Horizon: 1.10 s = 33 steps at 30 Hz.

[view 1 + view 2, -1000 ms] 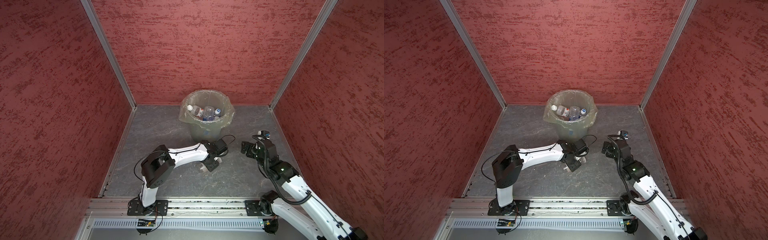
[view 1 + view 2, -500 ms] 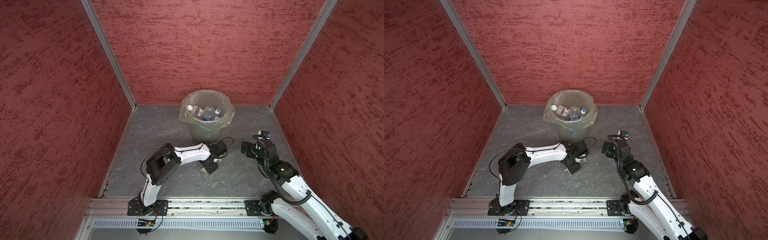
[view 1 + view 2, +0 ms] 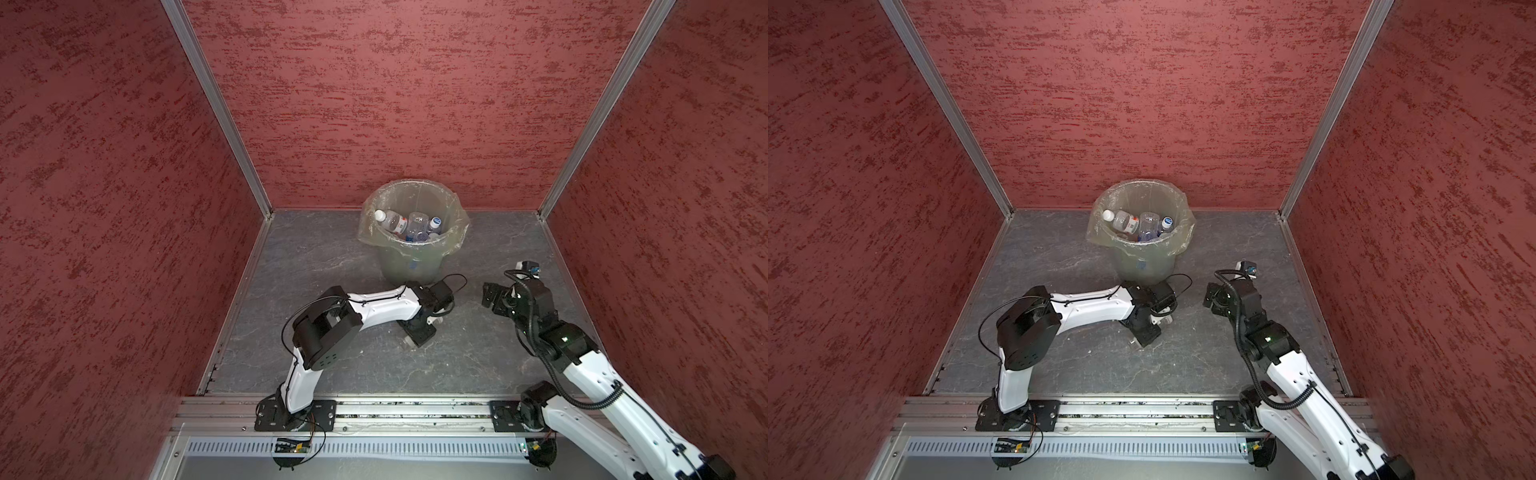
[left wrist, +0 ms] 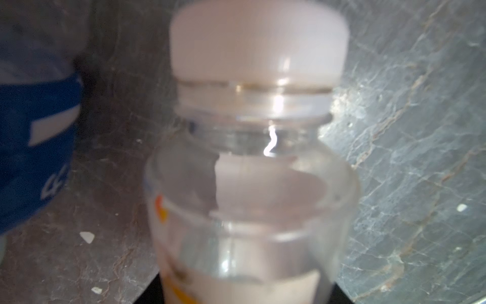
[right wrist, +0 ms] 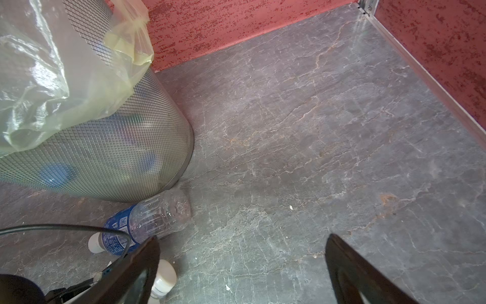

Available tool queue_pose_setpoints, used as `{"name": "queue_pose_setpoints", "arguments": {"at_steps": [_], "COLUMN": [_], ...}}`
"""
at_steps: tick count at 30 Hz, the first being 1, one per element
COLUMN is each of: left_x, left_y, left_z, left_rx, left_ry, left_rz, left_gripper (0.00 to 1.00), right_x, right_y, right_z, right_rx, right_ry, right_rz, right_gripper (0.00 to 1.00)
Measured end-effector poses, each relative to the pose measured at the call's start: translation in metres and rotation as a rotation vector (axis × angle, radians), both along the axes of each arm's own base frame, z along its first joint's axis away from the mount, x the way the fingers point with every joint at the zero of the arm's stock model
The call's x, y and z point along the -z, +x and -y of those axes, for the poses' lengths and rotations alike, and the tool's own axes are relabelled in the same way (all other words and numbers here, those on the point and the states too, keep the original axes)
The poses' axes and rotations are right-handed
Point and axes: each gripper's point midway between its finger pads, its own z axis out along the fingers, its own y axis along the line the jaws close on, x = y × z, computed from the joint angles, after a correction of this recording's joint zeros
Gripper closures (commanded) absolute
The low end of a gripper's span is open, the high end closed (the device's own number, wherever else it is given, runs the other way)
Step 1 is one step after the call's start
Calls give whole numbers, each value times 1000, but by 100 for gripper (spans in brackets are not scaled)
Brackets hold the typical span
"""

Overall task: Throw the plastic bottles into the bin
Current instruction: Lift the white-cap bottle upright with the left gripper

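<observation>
Plastic bottles (image 3: 395, 222) lie heaped inside the bin (image 3: 409, 266), which stands at the centre of both top views near the back wall (image 3: 415, 104), so most of the task looks done; at least two bottles are left on the tabletop (image 3: 316, 257) in front of it. One, a blue-labelled bottle (image 5: 147, 221), lies on its side at the lower left of the right wrist view, its base just beside the bin's mesh foot; the other, a white-capped bottle (image 4: 252, 184), fills the middle of the left wrist view. The left gripper (image 3: 419, 333) is down over this white-capped bottle, just below the bin in a top view; that close view is too blurred to show whether it has clamped the bottle, so I cannot tell. The right gripper (image 5: 243, 276) hangs spread wide and empty above bare tabletop, right of centre in both top views. What remains, I judge: lift the white-capped bottle and drop it in; then fetch the blue-labelled one.
</observation>
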Motion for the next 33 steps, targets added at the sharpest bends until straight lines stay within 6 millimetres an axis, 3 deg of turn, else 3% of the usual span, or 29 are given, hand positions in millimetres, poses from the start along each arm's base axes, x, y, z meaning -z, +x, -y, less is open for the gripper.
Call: {"name": "queue_pose_setpoints", "arguments": {"at_steps": [9,17,26,33], "left_x": [-9,-61,-89,-130], "left_y": [5,16,16,12], "left_z": [-2,-4,-16,-28], "left_rx": [-19,-60,-99,-125], "left_ry": [-20,-144,-233,-377], "left_rz": [41,168,271,397], "left_gripper": [55,59,59,59], "right_x": [0,1,1,1], "right_y": [0,0,0,0], "right_z": [0,0,0,0], "right_rx": [1,-2,-2,-3], "right_ry": [1,1,1,2], "right_rz": [0,-3,-6,-6], "right_gripper": [1,1,1,1]}}
